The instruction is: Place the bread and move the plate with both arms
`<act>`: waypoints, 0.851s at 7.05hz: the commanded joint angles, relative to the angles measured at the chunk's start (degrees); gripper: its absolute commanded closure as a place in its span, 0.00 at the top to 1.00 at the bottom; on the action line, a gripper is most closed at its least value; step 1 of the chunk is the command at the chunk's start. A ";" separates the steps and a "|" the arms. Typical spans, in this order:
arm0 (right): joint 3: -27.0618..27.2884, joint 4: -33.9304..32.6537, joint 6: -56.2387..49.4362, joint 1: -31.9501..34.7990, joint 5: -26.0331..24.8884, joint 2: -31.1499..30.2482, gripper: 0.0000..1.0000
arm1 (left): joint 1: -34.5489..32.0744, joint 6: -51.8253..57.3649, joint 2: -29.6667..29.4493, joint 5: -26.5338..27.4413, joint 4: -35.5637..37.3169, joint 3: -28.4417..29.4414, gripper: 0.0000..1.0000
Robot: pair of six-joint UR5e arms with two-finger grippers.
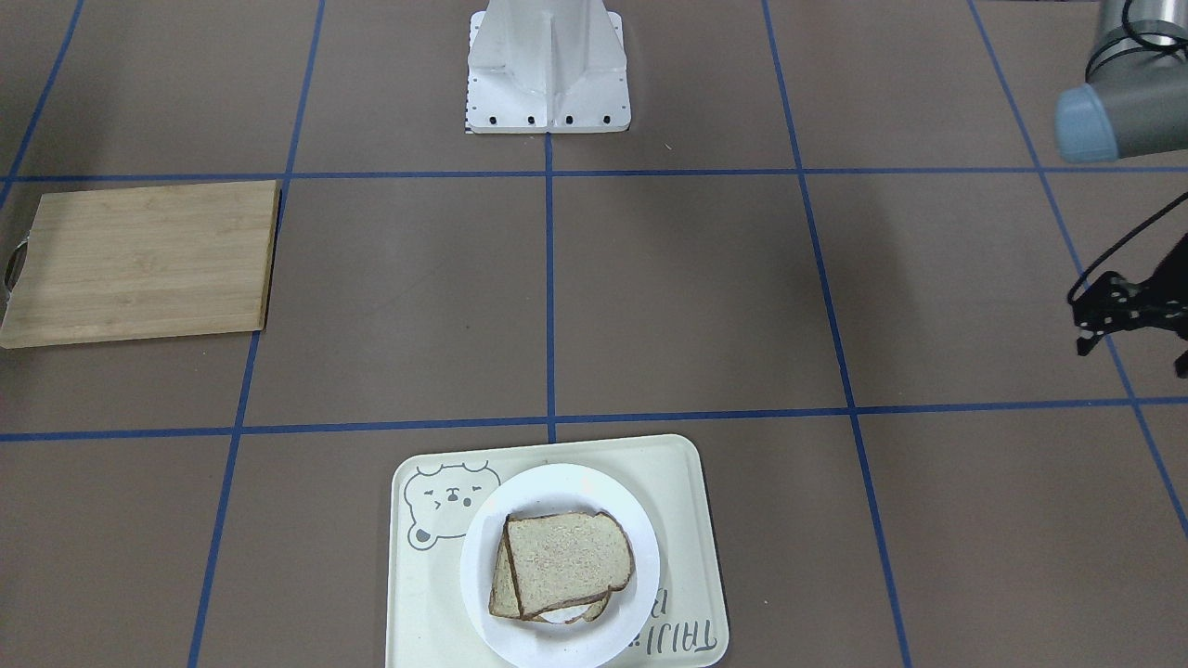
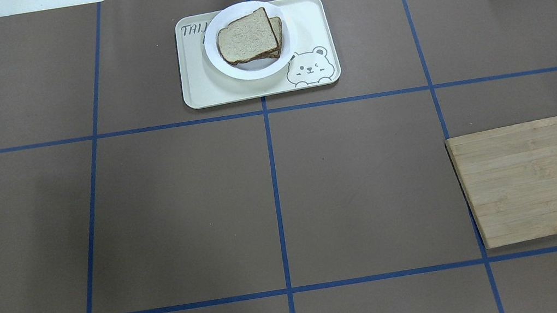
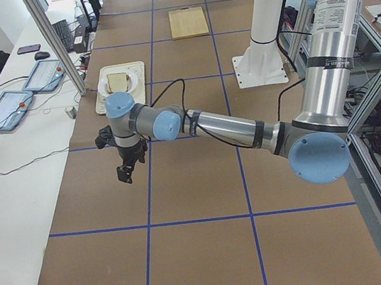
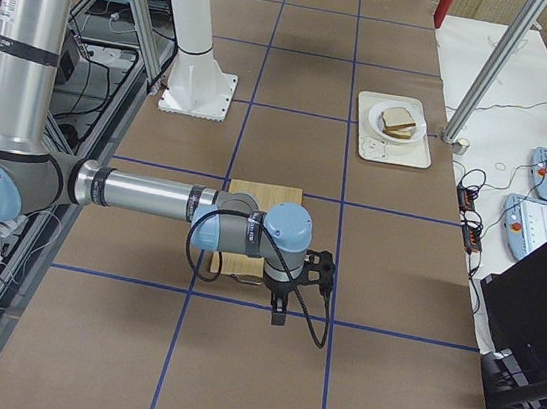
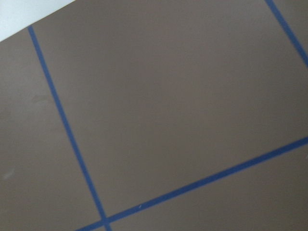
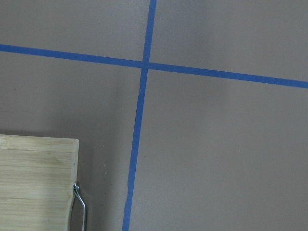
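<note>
While both arms hang over the brown counter (image 2: 183,220) well apart from the food, the bread (image 1: 568,561) lies on the plate (image 1: 483,568), resting on top of a second slice (image 1: 502,594) whose edge shows beneath it. The plate sits on a cream tray (image 1: 691,501) with a bear drawing, at the counter's far edge from the robot's base. The left pincer (image 1: 1132,357), cut off by the front view's edge, hangs above the counter with its two fingers spread and nothing between them. The right pincer (image 4: 279,313) points down just past the handle end of a wooden cutting board (image 2: 541,178); whether it is spread or closed cannot be told from the side view.
</note>
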 commanded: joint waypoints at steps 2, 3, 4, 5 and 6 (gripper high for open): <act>0.00 0.00 -0.24 0.03 0.03 0.00 1.00 | -9.53 7.77 6.41 -7.61 3.17 2.15 0.98; 0.00 0.00 -0.59 0.03 0.12 0.00 1.00 | -10.60 7.07 6.52 -8.14 3.51 2.33 0.98; 0.00 0.00 -0.60 0.03 0.12 0.00 1.00 | -10.87 7.41 7.30 -7.97 3.25 1.98 0.98; 0.09 0.00 -0.51 0.03 0.12 0.00 1.00 | -10.87 7.50 8.53 -7.71 3.16 1.37 0.98; 0.09 0.00 -0.33 0.03 0.12 0.00 1.00 | -10.87 7.59 8.71 -7.62 2.99 0.75 0.98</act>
